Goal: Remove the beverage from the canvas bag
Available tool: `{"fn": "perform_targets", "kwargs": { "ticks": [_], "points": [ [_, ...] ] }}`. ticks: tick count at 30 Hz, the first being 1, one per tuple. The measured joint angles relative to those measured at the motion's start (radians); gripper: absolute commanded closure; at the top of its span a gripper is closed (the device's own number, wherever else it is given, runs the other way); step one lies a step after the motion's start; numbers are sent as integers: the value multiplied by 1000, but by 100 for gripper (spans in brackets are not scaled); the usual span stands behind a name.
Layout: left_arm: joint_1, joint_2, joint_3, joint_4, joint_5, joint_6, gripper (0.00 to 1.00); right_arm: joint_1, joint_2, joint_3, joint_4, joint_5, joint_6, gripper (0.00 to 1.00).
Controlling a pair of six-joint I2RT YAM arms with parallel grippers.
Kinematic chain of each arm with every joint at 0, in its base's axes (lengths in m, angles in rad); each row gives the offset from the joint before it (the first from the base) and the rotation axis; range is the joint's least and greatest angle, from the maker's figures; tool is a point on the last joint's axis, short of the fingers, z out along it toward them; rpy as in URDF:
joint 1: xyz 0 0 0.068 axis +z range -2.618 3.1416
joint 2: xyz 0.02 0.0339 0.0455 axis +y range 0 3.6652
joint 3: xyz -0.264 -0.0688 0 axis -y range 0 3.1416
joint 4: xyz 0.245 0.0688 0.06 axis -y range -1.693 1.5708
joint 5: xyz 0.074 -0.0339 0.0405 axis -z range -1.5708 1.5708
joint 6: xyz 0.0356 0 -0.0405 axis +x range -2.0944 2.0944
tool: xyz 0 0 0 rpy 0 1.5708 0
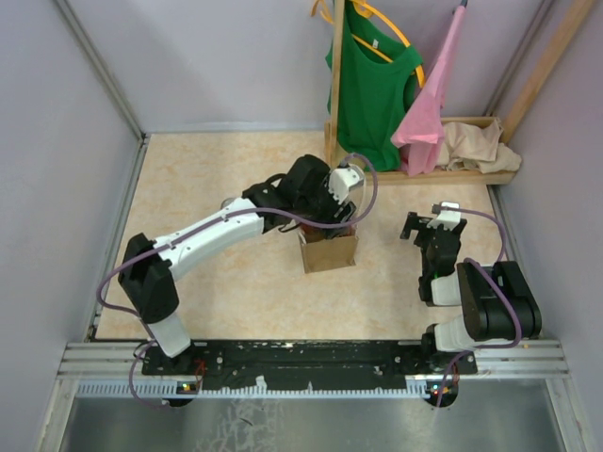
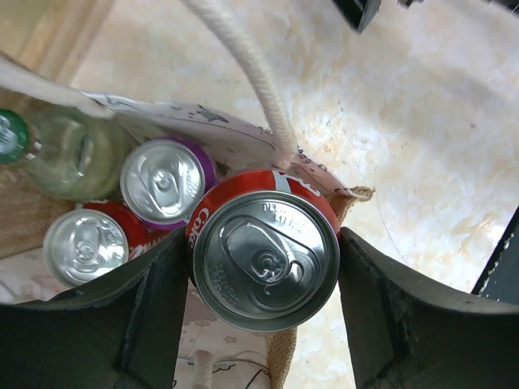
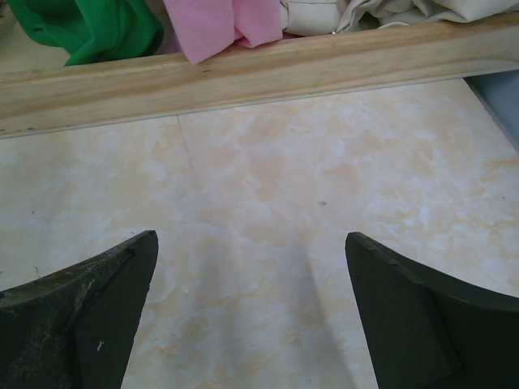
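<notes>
The tan canvas bag [image 1: 328, 252] stands mid-table with cream rope handles [image 2: 259, 77]. My left gripper [image 1: 341, 209] is right above its opening, shut on a red Coke can [image 2: 266, 258], with one finger against each side of the can. The can sits higher than the others. Inside the bag I see a purple can [image 2: 165, 181], another red can [image 2: 85, 245] and a green-capped bottle [image 2: 57, 150]. My right gripper [image 1: 424, 226] is open and empty over bare table to the right of the bag.
A wooden rack [image 1: 424, 174] at the back right holds a green shirt [image 1: 375, 89], a pink cloth [image 1: 429, 113] and a beige cloth heap [image 1: 480, 146]. Its wooden base rail [image 3: 243, 77] runs just ahead of my right gripper. Grey walls enclose the table.
</notes>
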Motion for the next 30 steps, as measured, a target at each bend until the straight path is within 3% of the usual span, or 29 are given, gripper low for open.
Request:
{"fn": "perform_targets", "kwargs": {
  "ticks": [16,30],
  "points": [
    [28,-50,109,-96,-104,26,100,0,0,0,0,0,0,1],
    [266,-240,111,-56,-254,51,100,0,0,0,0,0,0,1]
  ]
}}
